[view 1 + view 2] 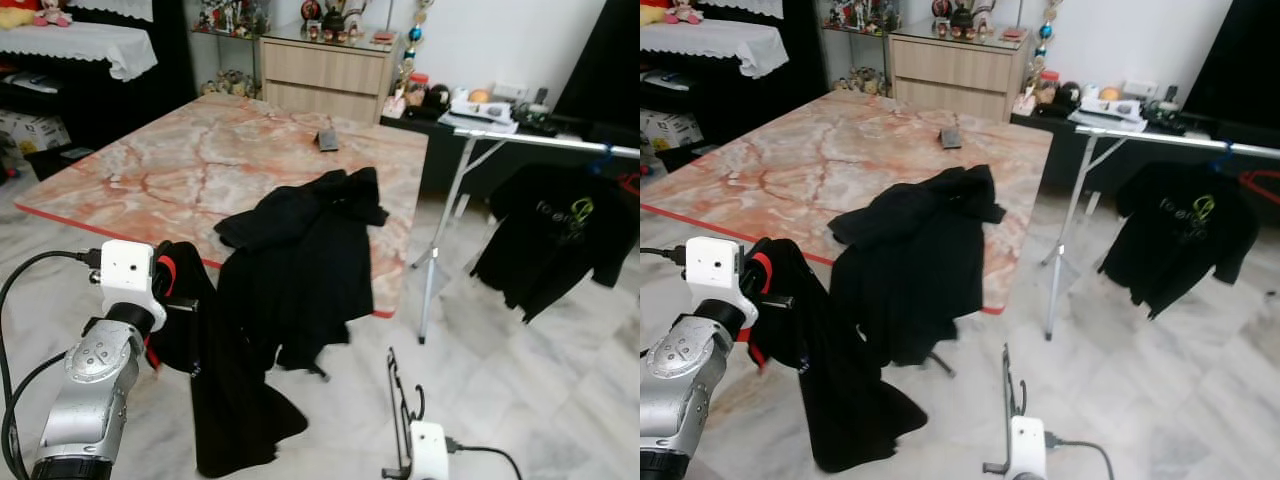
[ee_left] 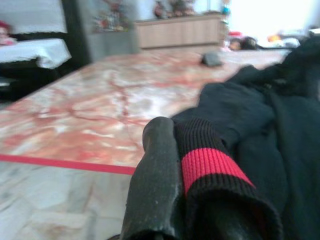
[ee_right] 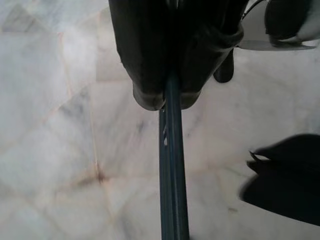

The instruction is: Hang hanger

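My left gripper (image 2: 177, 137) is shut on the red-striped cuff (image 2: 210, 165) of a black garment (image 1: 235, 390). One black finger (image 2: 155, 185) shows beside the cuff; the other is hidden under the cloth. The garment hangs from the gripper clear of the floor. More black clothing (image 1: 300, 245) lies draped over the table's near edge. Low on the right, my right gripper (image 3: 167, 97) is shut on a thin dark hanger (image 1: 400, 405), which stands up from it. A clothes rail (image 1: 545, 143) crosses the right side, with a black T-shirt (image 1: 560, 235) hanging from it.
The marble table (image 1: 190, 160) with a red edge fills the middle left; a small dark object (image 1: 327, 139) lies at its far side. A wooden cabinet (image 1: 325, 68) stands behind. The rail's metal leg (image 1: 440, 240) stands on the marble floor (image 1: 520, 380) beside the table.
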`<state>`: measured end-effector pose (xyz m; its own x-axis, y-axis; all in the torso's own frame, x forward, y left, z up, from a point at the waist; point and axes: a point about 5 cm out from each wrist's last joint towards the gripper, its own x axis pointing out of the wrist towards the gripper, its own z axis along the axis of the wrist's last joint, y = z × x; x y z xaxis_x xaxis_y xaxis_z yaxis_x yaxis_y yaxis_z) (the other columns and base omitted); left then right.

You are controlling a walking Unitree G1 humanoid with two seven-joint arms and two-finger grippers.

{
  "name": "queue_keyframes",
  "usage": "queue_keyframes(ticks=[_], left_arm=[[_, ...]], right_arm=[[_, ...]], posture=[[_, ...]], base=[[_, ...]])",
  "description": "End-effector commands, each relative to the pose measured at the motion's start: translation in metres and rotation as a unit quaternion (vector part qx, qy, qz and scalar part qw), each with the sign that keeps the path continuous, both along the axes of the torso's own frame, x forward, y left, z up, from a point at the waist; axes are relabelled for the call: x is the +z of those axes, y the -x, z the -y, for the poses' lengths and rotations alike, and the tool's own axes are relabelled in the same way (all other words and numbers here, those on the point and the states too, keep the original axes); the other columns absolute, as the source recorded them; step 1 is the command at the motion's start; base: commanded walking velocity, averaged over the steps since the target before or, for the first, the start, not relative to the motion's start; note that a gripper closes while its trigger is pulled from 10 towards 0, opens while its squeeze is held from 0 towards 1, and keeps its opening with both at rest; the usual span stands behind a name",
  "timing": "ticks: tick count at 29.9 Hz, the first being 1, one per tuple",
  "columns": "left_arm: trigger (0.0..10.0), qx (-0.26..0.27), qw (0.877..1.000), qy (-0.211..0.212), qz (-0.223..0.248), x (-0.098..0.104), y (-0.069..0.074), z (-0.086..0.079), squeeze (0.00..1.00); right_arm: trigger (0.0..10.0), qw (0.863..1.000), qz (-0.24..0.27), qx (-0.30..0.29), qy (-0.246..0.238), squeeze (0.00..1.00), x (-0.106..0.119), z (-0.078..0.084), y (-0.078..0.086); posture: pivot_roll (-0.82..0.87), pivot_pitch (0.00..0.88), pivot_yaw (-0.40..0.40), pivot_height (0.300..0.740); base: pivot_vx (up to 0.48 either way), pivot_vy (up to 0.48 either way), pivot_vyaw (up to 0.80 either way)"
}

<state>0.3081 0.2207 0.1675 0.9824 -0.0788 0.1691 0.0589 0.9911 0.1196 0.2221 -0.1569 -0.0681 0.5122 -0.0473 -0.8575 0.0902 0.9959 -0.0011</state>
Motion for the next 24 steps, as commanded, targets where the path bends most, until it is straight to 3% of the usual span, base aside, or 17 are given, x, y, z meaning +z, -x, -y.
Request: queue_keyframes(ticks=[1, 3, 13, 24], left_arm=[[10.0, -0.004, 0.999, -0.008, 0.032, 0.0137, -0.0009, 0.0010, 0.00], [10.0, 0.000, 0.999, -0.029, 0.039, 0.0156, 0.0000, -0.0006, 0.00], [10.0, -0.003, 0.999, 0.008, 0.040, 0.0170, 0.0014, 0.0006, 0.00], [10.0, -0.008, 0.999, -0.001, 0.044, 0.0206, 0.0011, 0.0010, 0.00]], right_arm=[[10.0, 1.000, -0.006, -0.001, -0.003, 0.00, -0.0012, -0.0009, 0.0019], [10.0, 1.000, -0.006, 0.004, -0.002, 0.00, -0.0010, -0.0007, 0.0016], [10.0, 1.000, -0.007, 0.003, 0.000, 0.00, -0.0007, -0.0001, 0.0013], [10.0, 1.000, -0.006, -0.001, 0.003, 0.00, -0.0007, 0.0002, 0.0012]], posture=[[0.20, 0.008, -0.049, 0.740], [0.21, 0.012, -0.050, 0.740], [0.21, 0.016, -0.053, 0.740], [0.21, 0.017, -0.053, 0.740]], base=[[0.000, 0.000, 0.00], [0.000, 0.000, 0.00], [0.000, 0.000, 0.00], [0.000, 0.000, 0.00]])
